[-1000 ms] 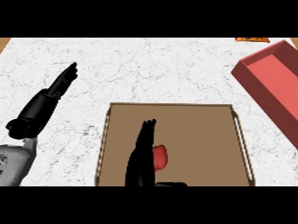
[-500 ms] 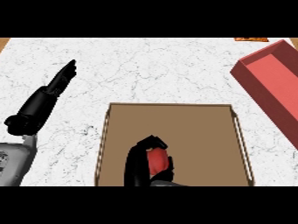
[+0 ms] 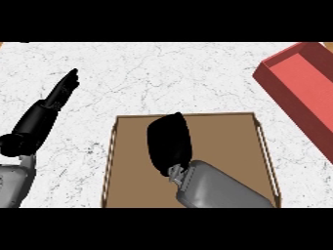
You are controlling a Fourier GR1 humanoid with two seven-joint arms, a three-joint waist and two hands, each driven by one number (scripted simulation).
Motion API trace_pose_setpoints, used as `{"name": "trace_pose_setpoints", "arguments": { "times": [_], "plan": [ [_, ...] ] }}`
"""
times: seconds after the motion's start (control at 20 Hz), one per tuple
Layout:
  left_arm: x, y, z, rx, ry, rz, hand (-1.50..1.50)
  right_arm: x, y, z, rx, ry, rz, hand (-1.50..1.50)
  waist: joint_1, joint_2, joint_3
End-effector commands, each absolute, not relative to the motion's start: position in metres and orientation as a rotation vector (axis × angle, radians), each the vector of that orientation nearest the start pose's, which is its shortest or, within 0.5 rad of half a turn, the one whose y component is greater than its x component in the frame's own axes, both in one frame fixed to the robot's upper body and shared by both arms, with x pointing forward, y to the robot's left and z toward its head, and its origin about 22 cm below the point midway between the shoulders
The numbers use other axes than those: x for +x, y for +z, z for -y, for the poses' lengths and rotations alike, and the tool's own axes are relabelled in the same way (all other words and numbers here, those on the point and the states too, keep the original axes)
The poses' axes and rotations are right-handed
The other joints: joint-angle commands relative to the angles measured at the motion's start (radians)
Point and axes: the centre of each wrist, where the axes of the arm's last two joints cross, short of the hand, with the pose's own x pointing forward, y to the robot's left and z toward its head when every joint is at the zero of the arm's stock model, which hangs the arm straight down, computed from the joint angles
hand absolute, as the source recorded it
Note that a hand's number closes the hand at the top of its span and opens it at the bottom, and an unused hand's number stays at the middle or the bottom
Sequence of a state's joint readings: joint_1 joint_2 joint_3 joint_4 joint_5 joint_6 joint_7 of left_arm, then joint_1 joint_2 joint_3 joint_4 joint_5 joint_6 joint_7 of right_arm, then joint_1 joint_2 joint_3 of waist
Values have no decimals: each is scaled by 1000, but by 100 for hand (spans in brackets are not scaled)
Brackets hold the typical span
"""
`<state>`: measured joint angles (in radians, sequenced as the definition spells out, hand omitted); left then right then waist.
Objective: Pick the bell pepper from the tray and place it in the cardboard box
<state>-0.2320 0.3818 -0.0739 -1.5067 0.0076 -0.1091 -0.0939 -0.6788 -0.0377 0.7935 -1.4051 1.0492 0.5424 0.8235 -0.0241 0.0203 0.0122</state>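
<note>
1. The right robot hand (image 3: 169, 141) is curled closed over the tray (image 3: 230, 146); the bell pepper is hidden, probably inside its grip
2. The left robot hand (image 3: 53, 100) rests open on the counter (image 3: 183, 78)
3. Grasp-and-lift step; next, carry right to the red box (image 3: 306, 83), then release

Count for your log: you have one table (image 3: 161, 73), white and marbled, and on it one brown tray (image 3: 230, 141) and one red open-topped box (image 3: 309, 90), so two containers in all. You have two black hands in the head view, one left hand (image 3: 43, 117) at the view's left and one right hand (image 3: 169, 141) over the tray, and two grey forearms, one left forearm (image 3: 3, 183) and one right forearm (image 3: 216, 188). You cannot take a bell pepper count, because the right hand covers that part of the tray.
</note>
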Motion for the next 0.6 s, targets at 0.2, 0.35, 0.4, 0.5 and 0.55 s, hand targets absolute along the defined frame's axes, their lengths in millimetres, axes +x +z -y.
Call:
{"name": "trace_pose_setpoints", "arguments": {
  "times": [0.2, 0.35, 0.4, 0.5, 0.55],
  "plan": [
    [288, 69, -273, 84, -517, 1746, 0, 345, 138, 115, -1027, 1283, 1461, 150, 37, -15, -10],
    [290, 59, -273, 83, -539, 1752, 0, 367, 131, 133, -1096, 1283, 1508, 150, 36, -14, -12],
    [289, 57, -262, 84, -544, 1753, 0, 370, 158, 131, -1099, 1230, 1542, 150, 32, -17, -12],
    [285, 64, -280, 88, -530, 1755, 0, 357, 161, 122, -1102, 1162, 1572, 150, 29, -21, -12],
    [297, 67, -261, 106, -542, 1755, 0, 360, 164, 128, -1143, 1090, 1585, 150, 22, -20, -12]
  ]
}}
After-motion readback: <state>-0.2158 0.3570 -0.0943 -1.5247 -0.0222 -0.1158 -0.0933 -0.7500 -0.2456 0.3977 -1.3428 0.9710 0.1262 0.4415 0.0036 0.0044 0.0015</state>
